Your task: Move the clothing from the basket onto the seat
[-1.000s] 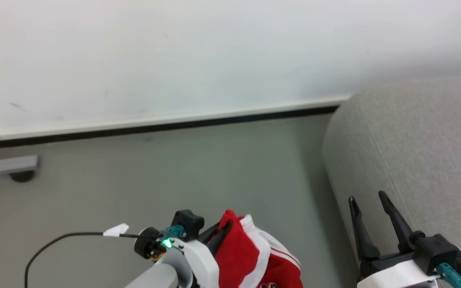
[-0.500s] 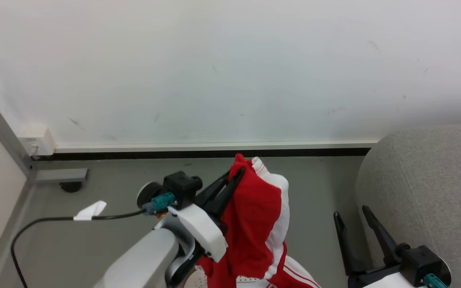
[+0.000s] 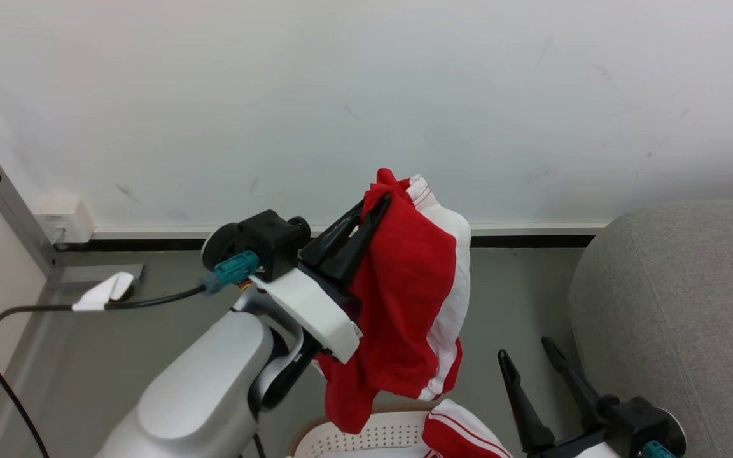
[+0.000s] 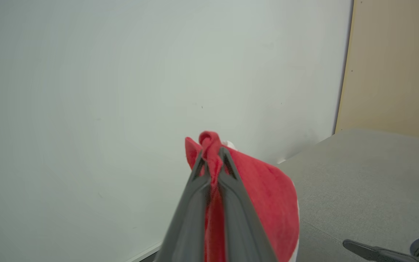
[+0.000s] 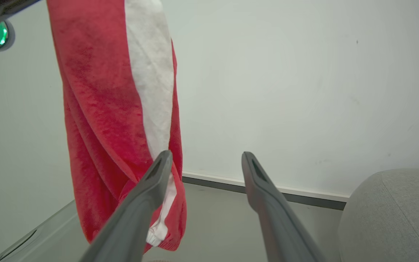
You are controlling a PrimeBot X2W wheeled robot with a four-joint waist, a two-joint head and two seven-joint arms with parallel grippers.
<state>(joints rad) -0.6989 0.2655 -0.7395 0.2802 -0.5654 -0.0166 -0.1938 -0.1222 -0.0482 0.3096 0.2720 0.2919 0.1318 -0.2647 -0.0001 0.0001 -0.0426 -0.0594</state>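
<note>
Head view, left claw (image 3: 379,201): I see it clamped hard on a bunched fold at the top of a red garment (image 3: 404,299) with a white side panel. The cloth hangs straight down from the tips.
Left wrist view, grip: the two fingers lie almost together. Red cloth is pinched between them, and a small knot of it pokes out past the tips.
Garment's lower end: it hangs below the left claw, over the basket (image 3: 354,439). I cannot tell whether the hem touches the tan rim.
Basket contents: a second red piece (image 3: 462,432) with white stripes lies inside, below and to the right of the left claw.
Right claw (image 3: 525,348): the jaws are spread wide with nothing between them. It sits low and to the right of the left claw.
Right wrist view: the hanging garment is ahead and left of my right claw, whose left finger crosses in front of the hem.
Seat (image 3: 672,305): its rounded grey arm stands just to the right of the right claw.
Wall (image 3: 366,95): pale, beyond both claws.
</note>
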